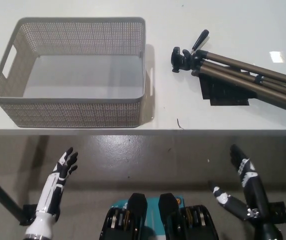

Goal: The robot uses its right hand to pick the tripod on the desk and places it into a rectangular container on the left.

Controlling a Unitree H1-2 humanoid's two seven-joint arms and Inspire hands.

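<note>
The task stood at its first step: nothing had been grasped. The tripod (243,75) lay folded on the desk (223,30) at the right, its head pointing toward the container (75,107) and its legs running off toward the right edge of the view, partly over a black patch (223,92) on the surface. The container, a perforated grey basket, sat at the left, empty and well apart from the tripod.

The right hand (243,167) hung below the near desk edge with fingers spread, holding nothing. The left hand (65,165) rested low at the left — likewise spread and empty.

The next move would call for raising the right hand over the desk edge and closing it around the bundled legs, probably near the head. Bare desk lay between tripod and container, so the transfer path appeared unobstructed — only the container's near right wall had to be cleared.
</note>
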